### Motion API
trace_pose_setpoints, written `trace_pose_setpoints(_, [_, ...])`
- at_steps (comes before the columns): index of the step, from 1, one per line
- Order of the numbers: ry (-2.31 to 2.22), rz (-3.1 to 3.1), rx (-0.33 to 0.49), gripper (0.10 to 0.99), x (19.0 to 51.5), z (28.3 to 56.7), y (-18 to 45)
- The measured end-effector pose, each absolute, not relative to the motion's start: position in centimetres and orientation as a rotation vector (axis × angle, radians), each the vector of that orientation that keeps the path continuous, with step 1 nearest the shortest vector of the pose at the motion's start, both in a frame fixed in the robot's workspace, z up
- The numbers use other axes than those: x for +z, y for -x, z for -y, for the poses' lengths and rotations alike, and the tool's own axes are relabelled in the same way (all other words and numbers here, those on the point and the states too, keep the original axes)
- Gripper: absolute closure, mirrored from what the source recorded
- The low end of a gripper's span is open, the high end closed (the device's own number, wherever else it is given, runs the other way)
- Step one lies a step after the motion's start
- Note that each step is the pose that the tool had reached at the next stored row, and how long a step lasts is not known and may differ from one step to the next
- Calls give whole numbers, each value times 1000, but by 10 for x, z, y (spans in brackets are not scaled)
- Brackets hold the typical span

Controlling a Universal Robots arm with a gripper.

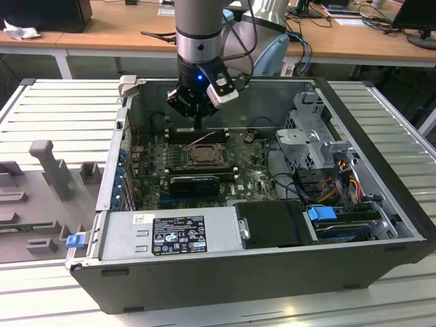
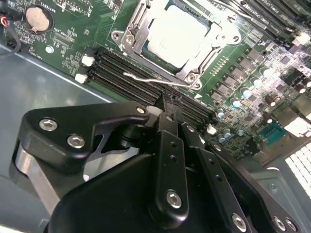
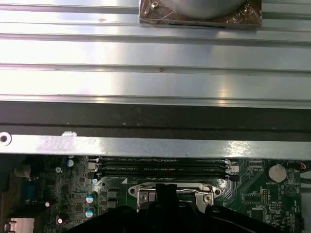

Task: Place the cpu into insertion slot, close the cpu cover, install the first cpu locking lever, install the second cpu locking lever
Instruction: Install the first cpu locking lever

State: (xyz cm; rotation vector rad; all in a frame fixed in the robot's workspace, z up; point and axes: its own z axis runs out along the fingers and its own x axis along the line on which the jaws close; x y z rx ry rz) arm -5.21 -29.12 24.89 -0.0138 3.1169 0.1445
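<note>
Exterior view. An open computer case [image 1: 381, 163] lies on a ribbed metal surface [image 1: 54, 109]. The arm [image 1: 199, 34] reaches down into it, and its black claw [image 1: 197, 121] hangs over the green circuit board [image 1: 252, 178], just beyond the far edge of the insertion slot [image 1: 202, 154]. The cpu [image 1: 203, 154] lies flat in the slot, framed by the silvery cpu cover [image 1: 192, 163]. A grey power unit [image 1: 170, 231] at the near side carries a black label [image 1: 178, 234] and a small white sticker [image 1: 143, 219]; their print cannot be read. A blue clip [image 1: 73, 240] sits at the case's near left corner.

Second wrist view. The claw [image 2: 169, 112] is clenched, its fingertips pressed together with nothing between them, just above a thin wire locking lever [image 2: 155, 80] that stands free beside the slot. The pale cpu [image 2: 176, 36] sits inside the cover [image 2: 130, 35], whose frame lies down around it. Black memory slots [image 2: 126, 73] run alongside, and a round coin battery [image 2: 40, 17] sits near the board's edge.

First wrist view. The case's rim [image 3: 155, 145] crosses the ribbed surface [image 3: 155, 53]; below it lie the memory slots [image 3: 163, 167], the cover's edge [image 3: 170, 190] and the battery [image 3: 277, 172].
</note>
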Motion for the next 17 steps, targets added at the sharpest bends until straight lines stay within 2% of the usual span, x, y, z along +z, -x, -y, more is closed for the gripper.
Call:
trace_pose_setpoints(7, [-3,-3116,148,980,230,286,45])
trace_pose_setpoints(17, [12,-3117,146,980,221,283,32])
